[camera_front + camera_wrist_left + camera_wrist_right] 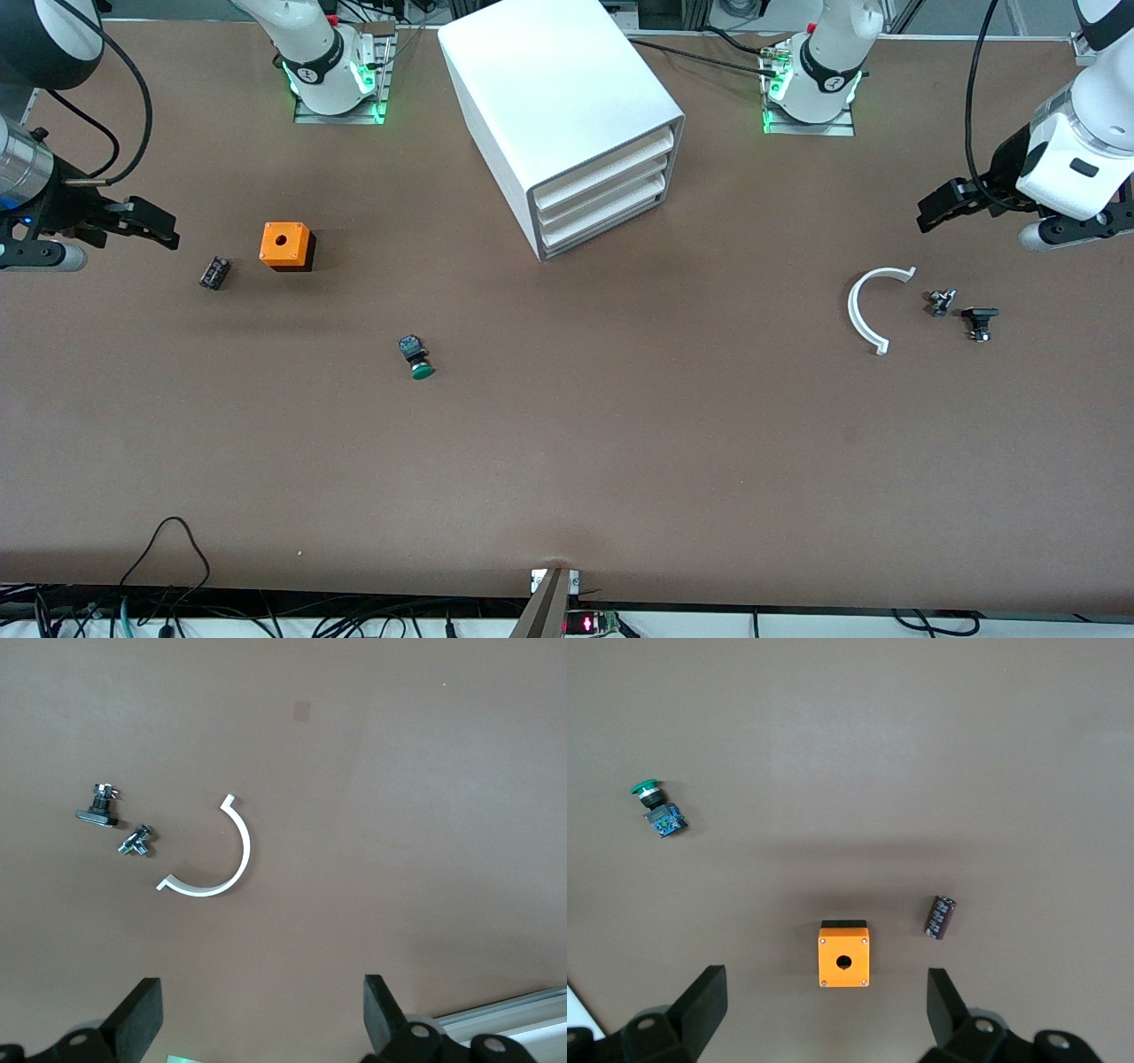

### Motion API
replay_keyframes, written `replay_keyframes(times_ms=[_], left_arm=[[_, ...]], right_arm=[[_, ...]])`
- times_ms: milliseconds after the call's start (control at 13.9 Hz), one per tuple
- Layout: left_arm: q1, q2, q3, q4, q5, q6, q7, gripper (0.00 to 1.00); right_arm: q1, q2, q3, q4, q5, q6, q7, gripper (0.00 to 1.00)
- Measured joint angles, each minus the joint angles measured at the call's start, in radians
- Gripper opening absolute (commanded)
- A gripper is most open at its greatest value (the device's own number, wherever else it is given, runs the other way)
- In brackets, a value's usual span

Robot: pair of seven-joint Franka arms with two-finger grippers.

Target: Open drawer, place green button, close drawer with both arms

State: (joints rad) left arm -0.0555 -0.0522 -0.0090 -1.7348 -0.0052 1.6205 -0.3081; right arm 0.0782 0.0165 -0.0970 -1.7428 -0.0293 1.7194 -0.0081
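Shallow white plastic bottom drawer shut. Small green-capped push button lies on brown tabletop, nearer the camera than the cabinet. Left end effector and right end effector hover with fingers apart, empty.

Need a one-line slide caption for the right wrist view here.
Open right gripper hovers over the brown table, above an orange cube with a hole, a small dark cylinder and the green-capped push button.

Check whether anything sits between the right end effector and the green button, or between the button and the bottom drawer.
Nothing visible blocks either path. The right end effector is open; the orange cube lies off that line. The button has bare table up to the drawer, which is shut.
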Motion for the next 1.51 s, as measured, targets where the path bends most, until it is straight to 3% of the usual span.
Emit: replay_keyframes(times_ms=[648,1513], left_arm=[[0.000,0.044,-0.004,0.065,0.000,-0.041,0.019,1.00],[0.001,0.061,-0.004,0.070,0.000,-0.050,0.020,1.00]], right_arm=[[0.000,0.000,-0.006,0.000,0.000,0.030,0.000,1.00],[0.000,0.001,-0.004,0.000,0.000,0.034,0.000,1.00]])
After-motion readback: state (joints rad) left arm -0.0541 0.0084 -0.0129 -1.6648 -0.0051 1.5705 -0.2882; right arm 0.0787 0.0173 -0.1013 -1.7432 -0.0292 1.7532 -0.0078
